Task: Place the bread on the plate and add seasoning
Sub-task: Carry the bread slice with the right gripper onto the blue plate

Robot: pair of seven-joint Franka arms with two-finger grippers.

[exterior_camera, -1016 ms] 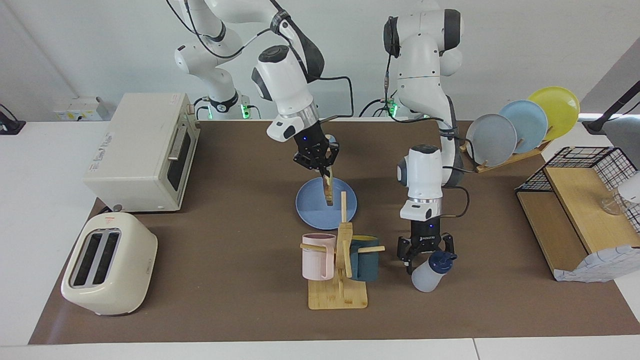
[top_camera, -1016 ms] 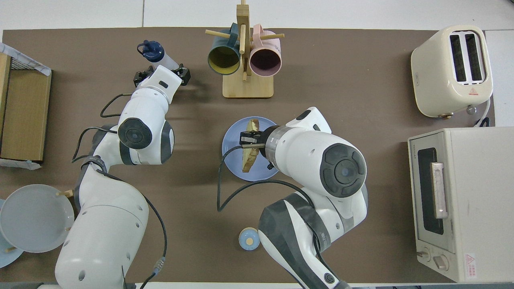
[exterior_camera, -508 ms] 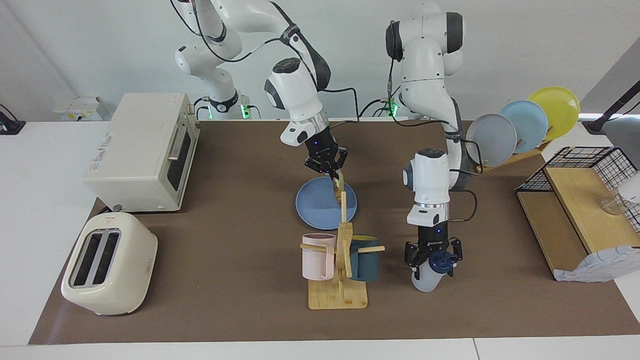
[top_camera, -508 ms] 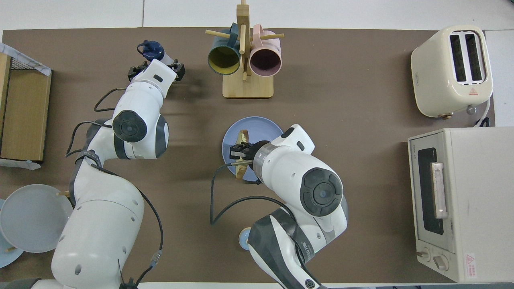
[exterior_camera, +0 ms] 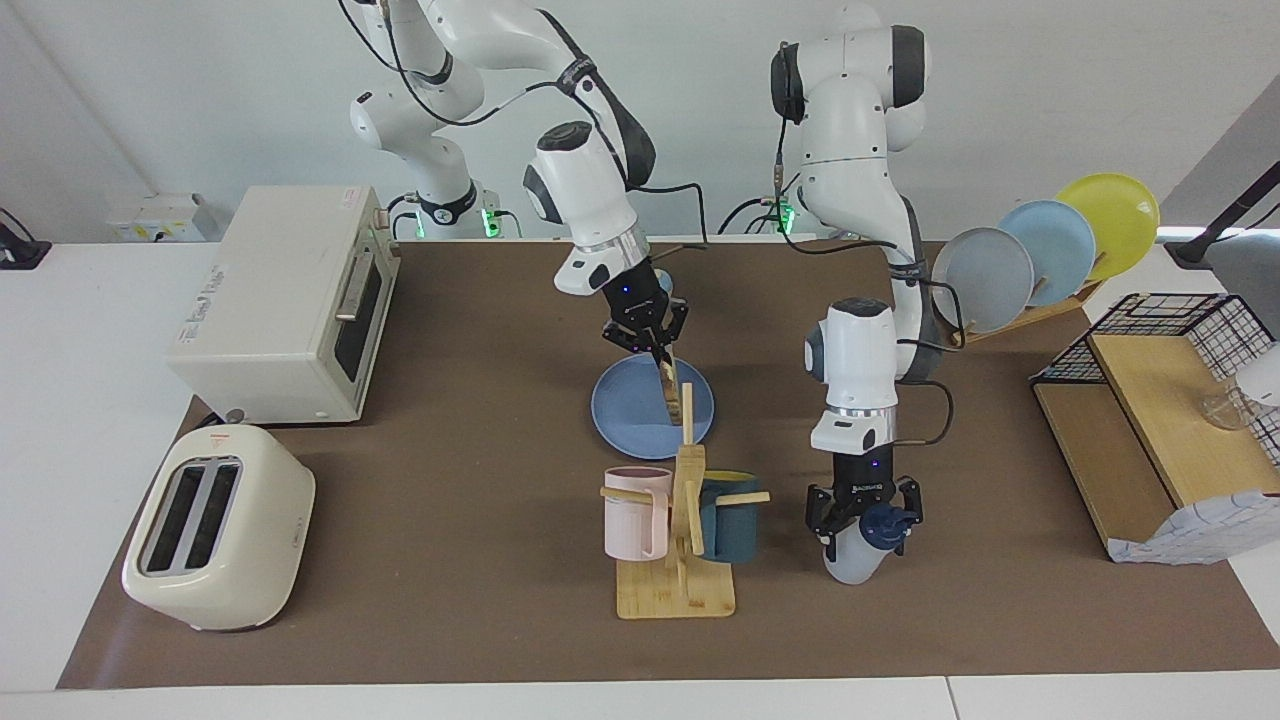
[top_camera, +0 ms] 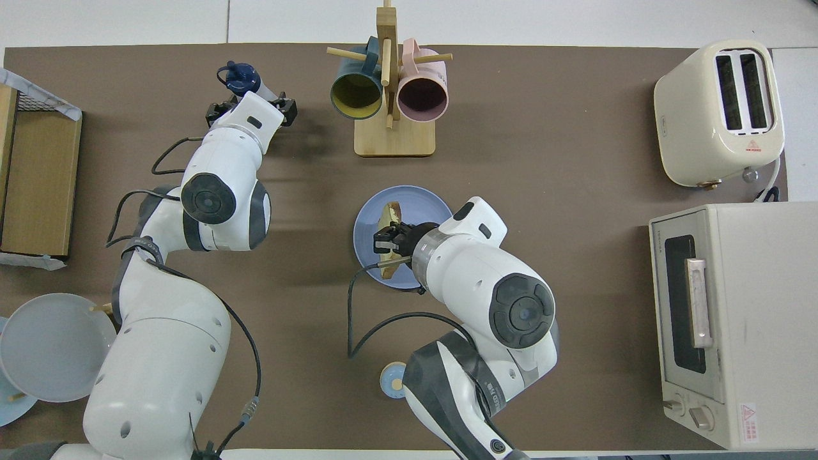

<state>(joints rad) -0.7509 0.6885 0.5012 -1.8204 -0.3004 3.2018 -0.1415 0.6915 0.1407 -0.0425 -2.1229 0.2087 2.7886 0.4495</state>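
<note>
The blue plate (exterior_camera: pixel 625 410) lies at mid table, also in the overhead view (top_camera: pixel 425 201). My right gripper (exterior_camera: pixel 650 350) is shut on the bread (exterior_camera: pixel 668 385), a tan slice held on edge with its lower edge some way above the plate; it also shows from above (top_camera: pixel 390 214). My left gripper (exterior_camera: pixel 865 515) is down around the upper part of the seasoning bottle (exterior_camera: pixel 855 560), whose navy cap (top_camera: pixel 233 75) shows past the hand (top_camera: pixel 250 110). The bottle stands on the mat toward the left arm's end.
A wooden mug tree (exterior_camera: pixel 680 560) with a pink and a teal mug stands just farther from the robots than the plate. A toaster (exterior_camera: pixel 215 525) and toaster oven (exterior_camera: pixel 285 305) sit at the right arm's end. A plate rack (exterior_camera: pixel 1040 255) and wire shelf (exterior_camera: pixel 1150 420) sit at the left arm's end. A small blue bell (top_camera: pixel 395 380) is near the robots.
My left gripper moved only a little at the top of the bottle. My right gripper shifted a little over the plate with the bread still held on edge.
</note>
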